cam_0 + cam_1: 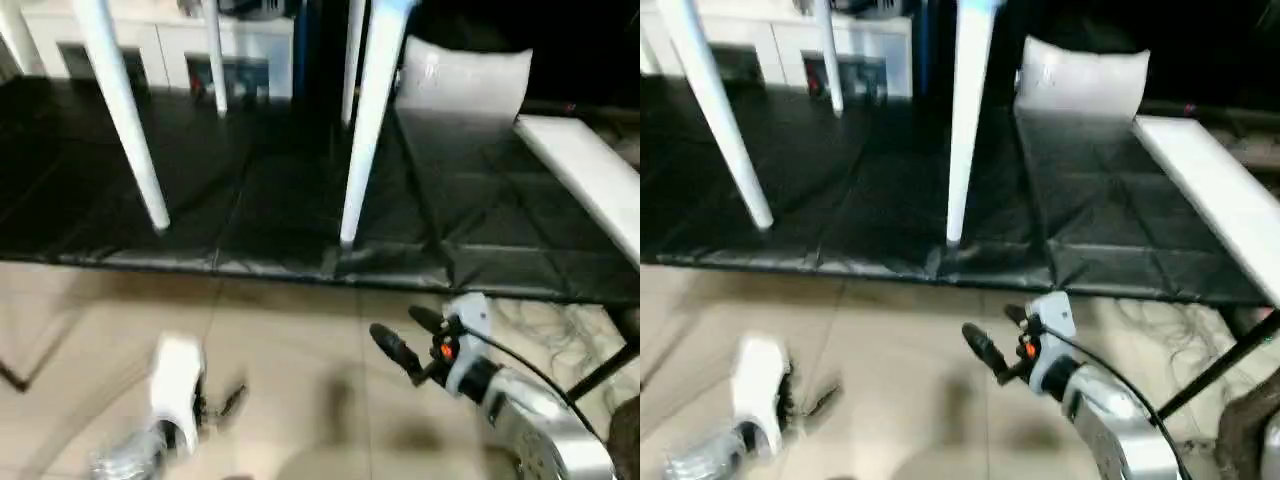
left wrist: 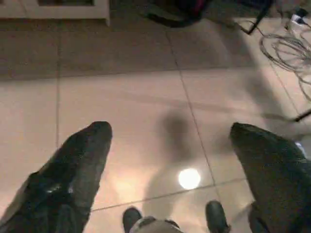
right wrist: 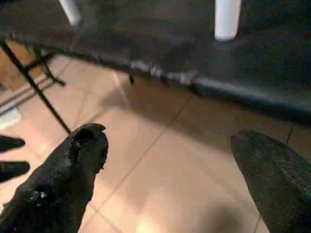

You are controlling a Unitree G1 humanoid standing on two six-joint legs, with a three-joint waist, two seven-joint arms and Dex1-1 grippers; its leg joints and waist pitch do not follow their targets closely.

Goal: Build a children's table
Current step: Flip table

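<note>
Children's table: small all-white plastic children's table (image 1: 365,120) stands on its four long round tapered legs on the black mat, ahead of both claws; its top is cut off at the upper edge of the head views.
Near legs: two leg feet rest on the mat close to its front edge, one on the robot's left (image 1: 125,110), one nearer the middle (image 1: 965,120).
Mat: black creased mat (image 1: 250,200) covers a folding table ahead; its front edge is well above the beige tiled floor (image 1: 300,350).
Left claw: black two-fingered left claw (image 2: 170,160) spread wide, nothing between the fingers, hanging over bare tiles.
Right claw: black two-fingered right claw (image 3: 167,165) spread wide, empty, over the tiles just short of the mat's edge.
Right side: flat white board (image 1: 590,180) lies slanted on the mat; loose grey cables (image 1: 560,335) lie on the tiles near it.
Background: white cabinet (image 1: 170,45) behind the table.
</note>
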